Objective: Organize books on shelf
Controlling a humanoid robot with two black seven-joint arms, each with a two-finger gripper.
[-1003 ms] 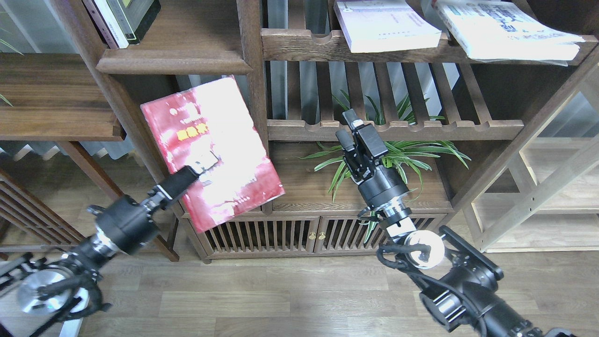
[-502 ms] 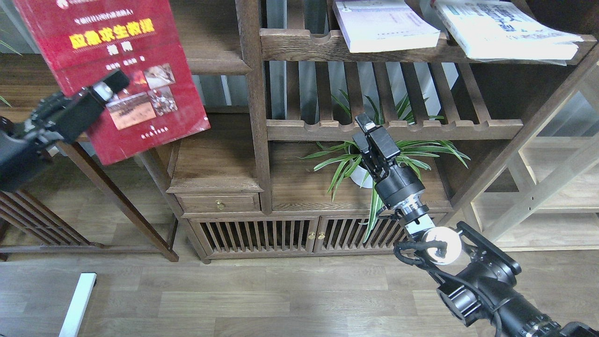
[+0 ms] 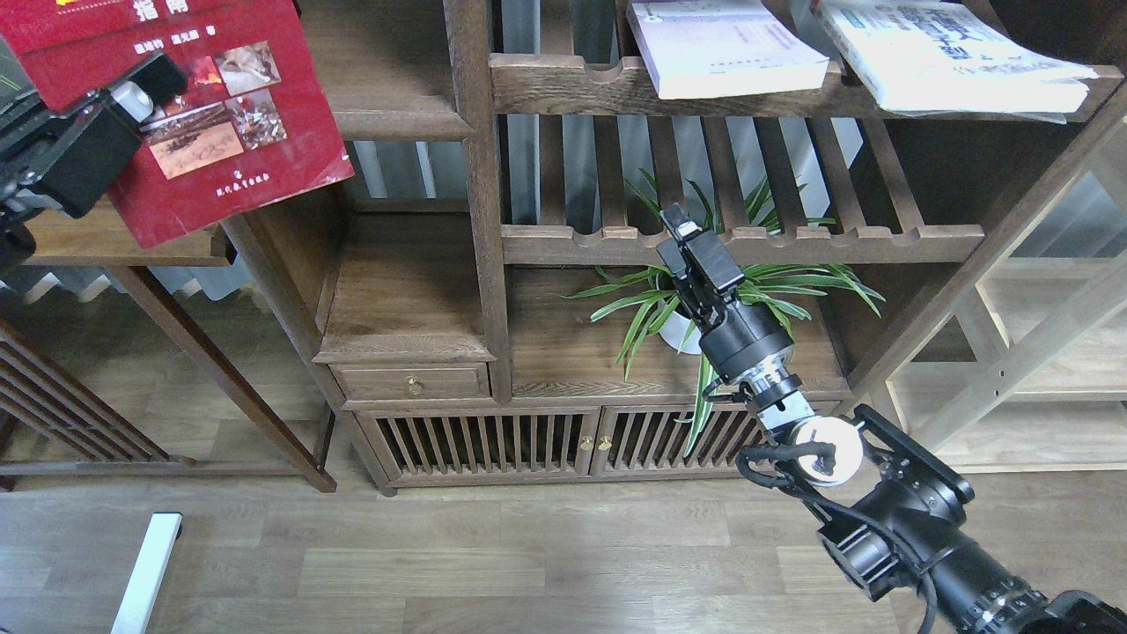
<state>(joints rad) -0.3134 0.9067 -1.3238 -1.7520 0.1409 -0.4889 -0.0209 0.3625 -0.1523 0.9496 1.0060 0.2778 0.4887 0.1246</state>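
Note:
My left gripper (image 3: 145, 84) is at the upper left, shut on the lower part of the dark red book (image 3: 238, 132). The book hangs tilted in front of the left compartment; its top runs out of view. Part of the shelf (image 3: 396, 128), a dark plank with a moulded front edge, shows just right of the book. The pale lavender-white book (image 3: 722, 48) and the white book with blue characters (image 3: 951, 53) lie flat on the upper slatted rack. My right gripper (image 3: 680, 231) points up in front of the lower slatted rail, its fingers together and holding nothing.
A potted green plant (image 3: 775, 286) stands behind my right gripper. Below are a small drawer (image 3: 409, 383) and slatted cabinet doors (image 3: 493, 445). A low side table (image 3: 123, 246) stands at the left. A white strip (image 3: 145, 572) lies on the floor.
My left gripper carried the red book from the lower middle compartment up and to the left, then a little higher. My right arm shifted slightly right and down.

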